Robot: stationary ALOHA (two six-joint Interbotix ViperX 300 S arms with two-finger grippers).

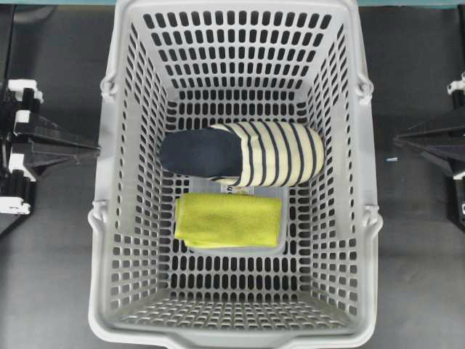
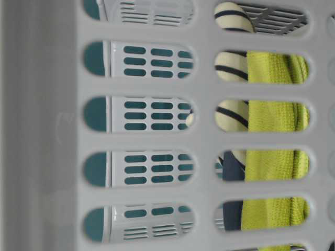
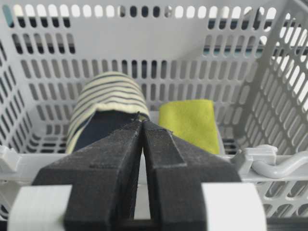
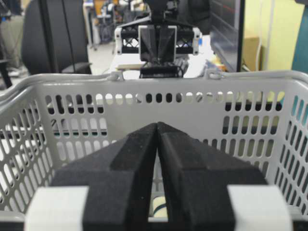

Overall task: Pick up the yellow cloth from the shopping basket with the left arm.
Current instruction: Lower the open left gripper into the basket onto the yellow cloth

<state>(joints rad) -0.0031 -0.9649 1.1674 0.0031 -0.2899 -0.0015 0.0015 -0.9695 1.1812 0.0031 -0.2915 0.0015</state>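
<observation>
The left gripper point(image 3: 142, 126) hangs outside the shopping basket's point(image 1: 102, 240) left wall, fingers pressed together and holding nothing. The right gripper point(image 4: 157, 126) waits outside the opposite wall, likewise pinched together and empty. On the basket floor the yellow cloth point(image 1: 228, 219) lies flat near the middle, just beside the striped slipper point(image 1: 243, 153), on its near-edge side.

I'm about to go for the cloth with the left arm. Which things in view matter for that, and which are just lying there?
Belongs to the job:
yellow cloth, flat on the basket floor
shopping basket, holding it
left end effector, shut, outside the basket wall

Just lying about:
striped slipper, beside the cloth, its edge right against the cloth's
right end effector, shut, outside the opposite wall
</observation>
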